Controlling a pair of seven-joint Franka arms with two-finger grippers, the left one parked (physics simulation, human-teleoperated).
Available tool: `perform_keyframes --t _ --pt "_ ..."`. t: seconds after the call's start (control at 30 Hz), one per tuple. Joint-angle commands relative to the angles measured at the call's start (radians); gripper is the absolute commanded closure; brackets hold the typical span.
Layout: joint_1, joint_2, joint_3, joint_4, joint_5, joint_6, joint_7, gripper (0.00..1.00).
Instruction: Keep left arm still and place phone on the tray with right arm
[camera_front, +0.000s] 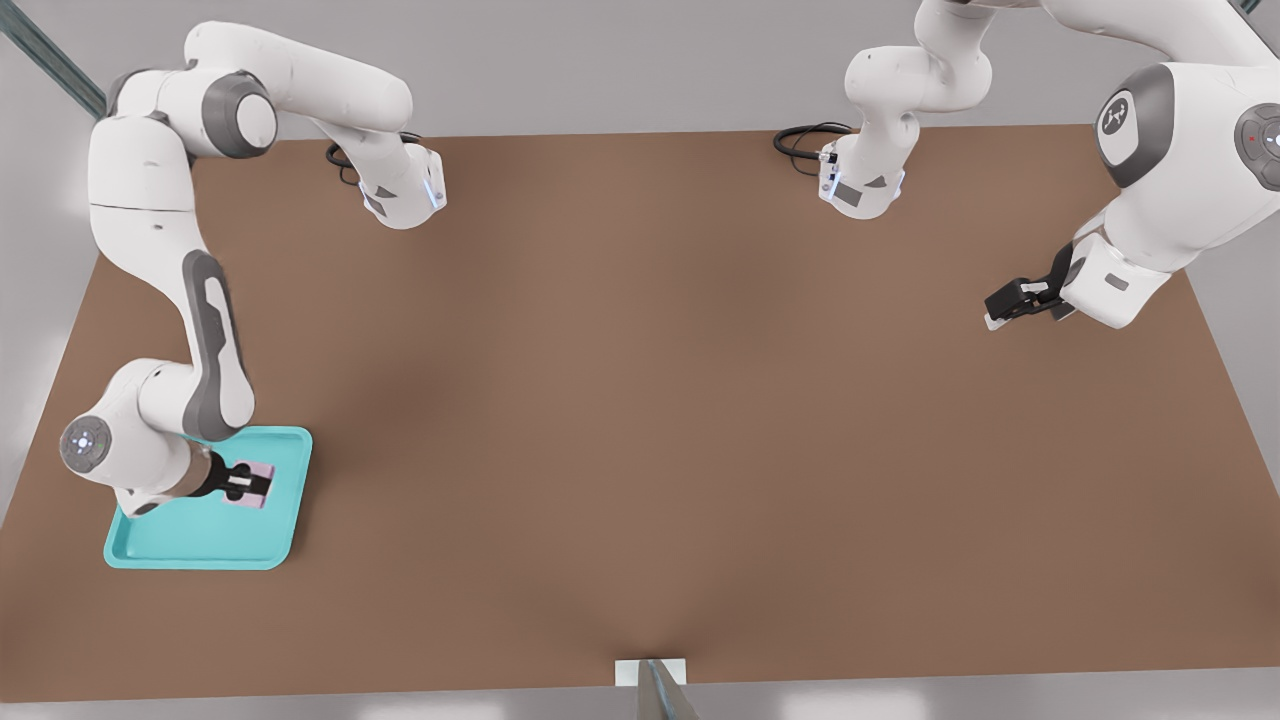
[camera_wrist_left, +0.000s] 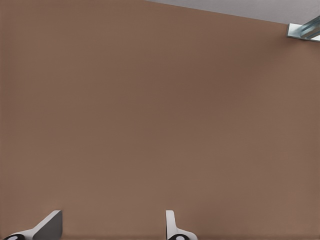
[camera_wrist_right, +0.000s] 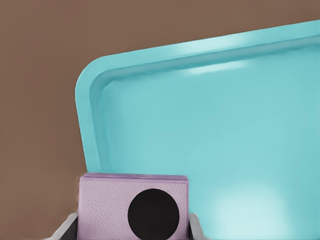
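Observation:
The turquoise tray (camera_front: 200, 545) lies near the front-left corner of the table in the front view. My gripper (camera_front: 245, 484) hangs over the tray's back-right part, shut on the pale pink-lilac phone (camera_front: 262, 468). In the right wrist view the phone (camera_wrist_right: 135, 197) sits between my two fingers, one black lens showing, with the gripper (camera_wrist_right: 132, 227) closed on its sides. Behind it is the tray (camera_wrist_right: 225, 150), its rounded corner just beyond the phone. Whether the phone touches the tray floor I cannot tell.
The brown table (camera_front: 640, 400) stretches wide to the front view's right of the tray. The parked arm's gripper (camera_front: 1020, 298) hangs at the far right. Black cables (camera_front: 805, 138) lie at the back edge. A small white bracket (camera_front: 650, 672) sits at the front edge.

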Motion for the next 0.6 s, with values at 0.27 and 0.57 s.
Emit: perform_keyframes --t 0.27,0.57 --pt "-0.029 0.076 0.009 -0.002 -0.011 0.059 -0.292 0.00" --pt "0.078 -0.370 0.279 0.275 -0.103 -0.532 0.016 0.00"
